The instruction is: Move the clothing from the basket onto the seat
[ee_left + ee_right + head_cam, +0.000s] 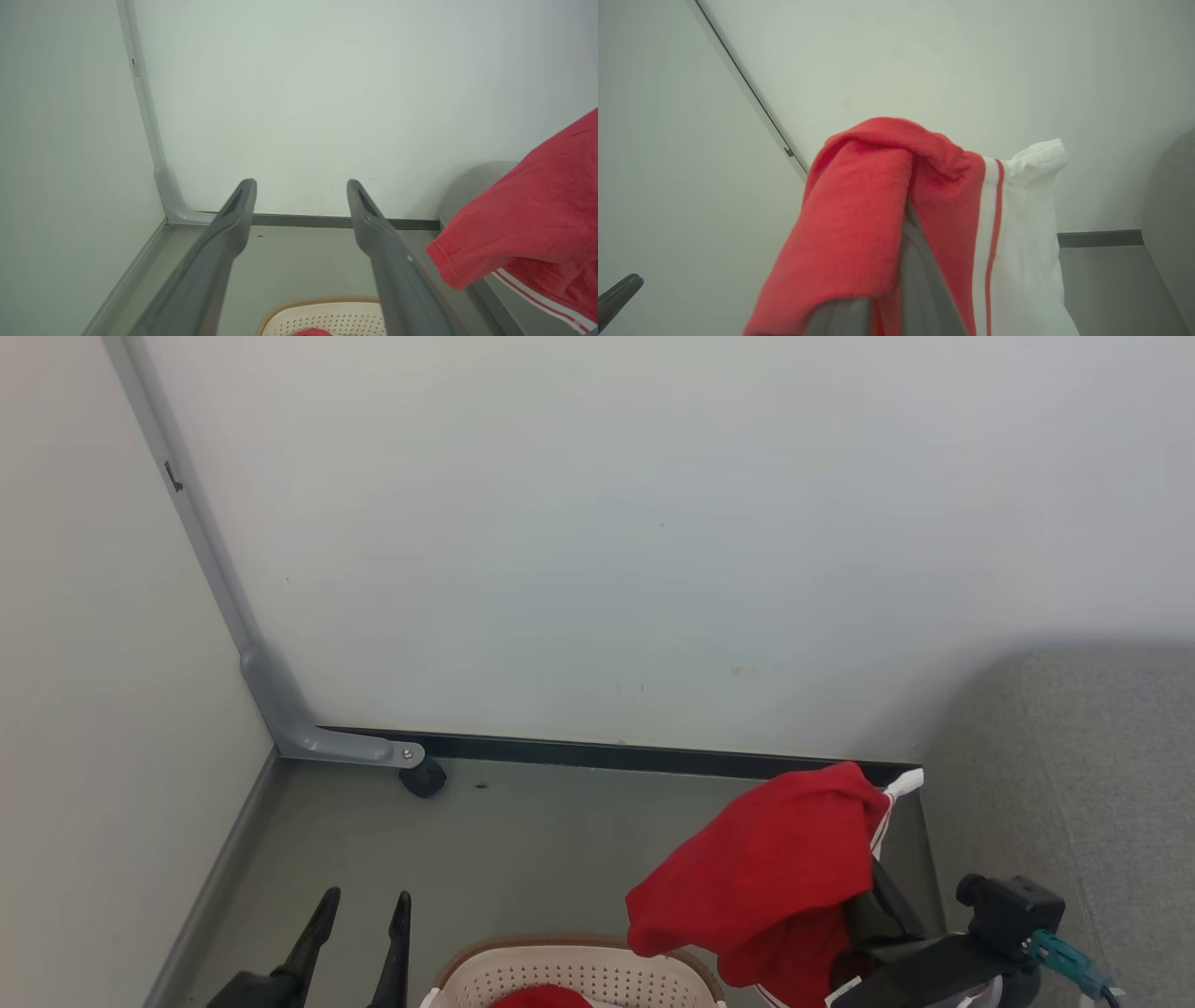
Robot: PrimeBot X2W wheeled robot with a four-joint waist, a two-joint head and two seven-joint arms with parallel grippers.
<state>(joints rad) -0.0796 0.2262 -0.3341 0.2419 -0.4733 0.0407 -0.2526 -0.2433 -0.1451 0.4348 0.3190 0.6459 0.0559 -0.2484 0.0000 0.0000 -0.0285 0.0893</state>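
A red garment with a white panel and stripe trim (761, 868) hangs in the air above and to the right of the basket (579, 973), draped over my right gripper (870, 882), which is shut on it. In the right wrist view the garment (859, 219) covers the fingers (920, 280). More red clothing (541, 998) lies inside the cream perforated basket (327, 317). My left gripper (364, 910) is open and holds nothing, low on the left beside the basket; its fingertips stand wide apart (301, 186). The grey seat (1074, 784) is at the right.
A pale wall stands close ahead, with a dark baseboard (653, 754) along the grey floor (523, 840). A grey metal frame leg with a black caster (422, 777) sits in the left corner. A side panel (93, 709) closes the left.
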